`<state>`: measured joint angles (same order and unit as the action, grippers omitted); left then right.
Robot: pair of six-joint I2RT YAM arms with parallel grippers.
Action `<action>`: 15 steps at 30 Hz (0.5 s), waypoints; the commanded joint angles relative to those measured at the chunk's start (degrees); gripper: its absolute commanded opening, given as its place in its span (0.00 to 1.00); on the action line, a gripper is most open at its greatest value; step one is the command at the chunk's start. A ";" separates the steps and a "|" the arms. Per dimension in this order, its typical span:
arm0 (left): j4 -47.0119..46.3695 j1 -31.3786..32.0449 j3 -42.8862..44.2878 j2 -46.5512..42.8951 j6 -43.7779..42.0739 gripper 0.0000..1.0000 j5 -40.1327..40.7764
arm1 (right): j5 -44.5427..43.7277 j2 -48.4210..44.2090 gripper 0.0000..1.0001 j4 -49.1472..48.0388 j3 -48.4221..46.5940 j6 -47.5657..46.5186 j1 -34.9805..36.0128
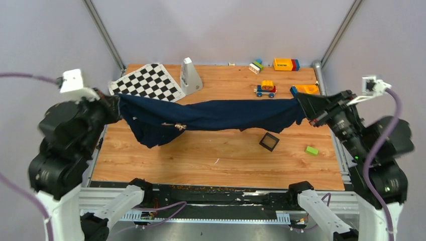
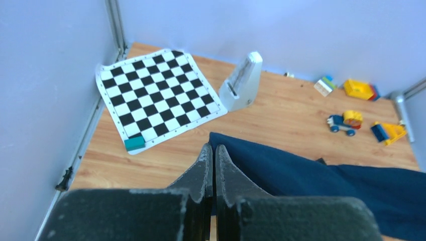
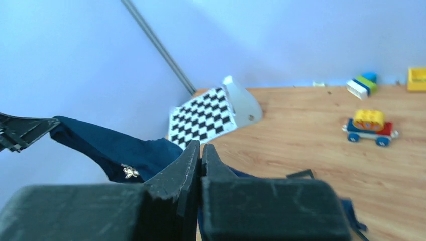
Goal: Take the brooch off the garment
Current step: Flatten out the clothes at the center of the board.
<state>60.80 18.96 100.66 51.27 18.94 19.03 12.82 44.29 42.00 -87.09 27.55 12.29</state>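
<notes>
The dark navy garment [image 1: 226, 115] hangs stretched above the table between my two grippers, sagging at its left part. My left gripper [image 1: 118, 105] is shut on its left end, and the cloth [image 2: 301, 175] runs off to the right from the closed fingertips [image 2: 211, 146]. My right gripper [image 1: 301, 103] is shut on the right end, its jaws pressed together [image 3: 201, 145] over the fabric [image 3: 110, 145]. The brooch [image 1: 178, 125], small, pale and metallic, is pinned to the sagging left part. It also shows in the right wrist view as a little flower-like brooch [image 3: 130, 172].
A black-and-white chequered mat [image 1: 148, 82] lies at the back left with a teal block [image 2: 134, 143] on it. A white wedge-shaped object [image 1: 190, 75] stands beside it. A toy car [image 1: 265, 89], coloured bricks [image 1: 286, 64], a black square frame [image 1: 269, 141] and a green block [image 1: 312, 149] lie to the right.
</notes>
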 commanded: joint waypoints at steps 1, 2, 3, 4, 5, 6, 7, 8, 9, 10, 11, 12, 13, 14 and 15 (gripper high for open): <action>4.38 -0.42 5.35 -4.52 0.94 0.00 2.78 | 4.86 -2.15 0.00 4.46 -2.28 2.38 -0.17; 5.18 -0.42 5.69 -4.80 0.91 0.00 2.82 | 5.25 -2.67 0.00 5.43 -1.85 2.91 -0.13; 5.41 -0.42 5.86 -4.65 0.70 0.00 3.27 | 5.79 -2.92 0.00 6.47 -1.52 3.30 -0.16; 5.75 -0.42 5.33 -3.75 0.46 0.00 3.55 | 5.39 -2.81 0.00 7.70 -1.22 3.61 -0.12; 6.11 -0.42 5.07 -1.79 -0.11 0.00 4.33 | 4.76 -2.33 0.00 8.80 -0.93 4.03 -0.17; 6.28 -0.42 4.72 -0.64 -0.30 0.00 4.69 | 3.06 -1.58 0.00 9.55 -0.46 4.35 -0.21; 6.07 -0.42 3.69 1.86 -0.39 0.00 5.34 | 1.92 -0.70 0.00 10.08 0.32 4.65 -0.20; 5.60 -0.42 2.11 3.07 -0.39 0.00 5.64 | 1.04 0.52 0.00 10.46 1.25 4.92 -0.25; 3.97 -0.42 1.22 5.08 -0.28 0.00 6.32 | 0.77 1.98 0.00 10.47 2.29 5.04 -0.20; 2.74 -0.46 -0.86 5.91 -0.21 0.00 6.74 | 0.61 3.60 0.00 10.35 3.33 5.29 -0.19; 0.18 -0.91 -1.94 7.50 0.05 0.00 7.35 | 0.19 5.95 0.00 9.78 5.18 5.66 -0.17; -1.26 -1.37 -3.84 8.35 0.27 0.00 7.17 | -0.43 7.65 0.00 9.09 6.79 5.93 -0.17; -4.01 -3.31 -4.84 10.37 0.80 0.00 4.95 | -2.06 9.26 0.00 7.95 8.58 6.42 -0.22; -5.42 -4.81 -7.01 11.50 1.22 0.00 2.63 | -4.54 10.72 0.00 6.50 10.63 7.26 -0.24; -8.76 -8.55 -8.26 14.46 2.18 0.00 -4.34 | -7.24 12.12 0.00 4.82 13.11 8.11 -0.39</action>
<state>61.65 16.99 97.32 58.63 19.22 23.66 13.69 50.43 49.30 -80.49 31.97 12.29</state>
